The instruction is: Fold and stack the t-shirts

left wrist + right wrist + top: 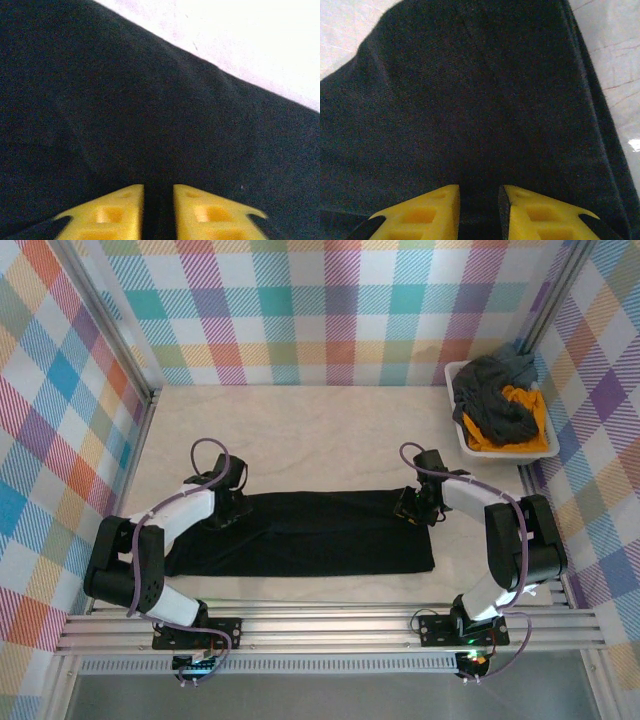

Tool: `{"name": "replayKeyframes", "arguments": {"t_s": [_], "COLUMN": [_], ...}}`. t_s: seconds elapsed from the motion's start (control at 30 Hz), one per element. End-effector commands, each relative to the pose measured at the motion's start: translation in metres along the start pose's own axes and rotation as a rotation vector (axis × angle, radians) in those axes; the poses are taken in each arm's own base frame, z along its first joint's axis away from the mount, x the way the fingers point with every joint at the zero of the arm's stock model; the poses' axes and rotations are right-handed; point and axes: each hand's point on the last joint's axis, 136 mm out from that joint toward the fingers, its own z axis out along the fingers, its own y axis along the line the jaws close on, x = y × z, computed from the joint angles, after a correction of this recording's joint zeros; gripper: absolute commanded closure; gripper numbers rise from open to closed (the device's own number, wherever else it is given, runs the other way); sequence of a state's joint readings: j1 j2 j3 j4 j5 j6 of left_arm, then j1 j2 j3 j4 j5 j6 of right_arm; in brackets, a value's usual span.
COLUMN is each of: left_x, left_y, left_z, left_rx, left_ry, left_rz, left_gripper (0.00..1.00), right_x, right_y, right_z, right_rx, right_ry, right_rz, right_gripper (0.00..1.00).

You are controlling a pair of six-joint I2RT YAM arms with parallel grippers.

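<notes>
I am reaching for the black t-shirt with both sets of jaws. The left jaws are part open near its far edge at the 9 o'clock end and the right jaws near its far edge at the 3 o'clock end. In each wrist view my yellow fingers are standing close together with dark cloth in the narrow gap between them.

The shirt is lying as a long flat band across the near half of the pale tabletop, running from 9 to 3 o'clock. To do this fold well, I am judging that both ends should rise level and travel together toward 6 o'clock. That way the band should double over squarely and not skew.

The knit is looking soft, matte and limp, so it is likely to sag between my two grips and drag its lower layers. The white plastic tub at 2 o'clock is holding a crumpled grey shirt and an orange one, both not yet folded.
</notes>
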State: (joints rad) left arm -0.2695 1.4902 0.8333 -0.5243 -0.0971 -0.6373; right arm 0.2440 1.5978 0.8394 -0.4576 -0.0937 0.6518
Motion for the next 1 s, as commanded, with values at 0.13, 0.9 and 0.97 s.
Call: {"name": "replayKeyframes", "arguments": {"t_s": [0.13, 0.9, 0.97], "left_x": [0.011, 0.126, 0.133], "left_y": [0.001, -0.004, -0.004], "left_z": [-0.025, -0.049, -0.048], "left_rx": [-0.018, 0.002, -0.004], "left_ry": [-0.023, 0.156, 0.176], "left_rz": [0.028, 0.063, 0.066], "left_gripper": [0.96, 1.0, 0.91], "right_x": [0.003, 0.0, 0.0], "right_y": [-0.012, -0.008, -0.008], "right_z": [-0.001, -0.004, -0.004], "right_rx": [0.063, 0.067, 0.069], "right_ry": [0.005, 0.013, 0.014], "right_rz": [0.022, 0.02, 0.02], "right_gripper": [0.71, 0.71, 0.71]}}
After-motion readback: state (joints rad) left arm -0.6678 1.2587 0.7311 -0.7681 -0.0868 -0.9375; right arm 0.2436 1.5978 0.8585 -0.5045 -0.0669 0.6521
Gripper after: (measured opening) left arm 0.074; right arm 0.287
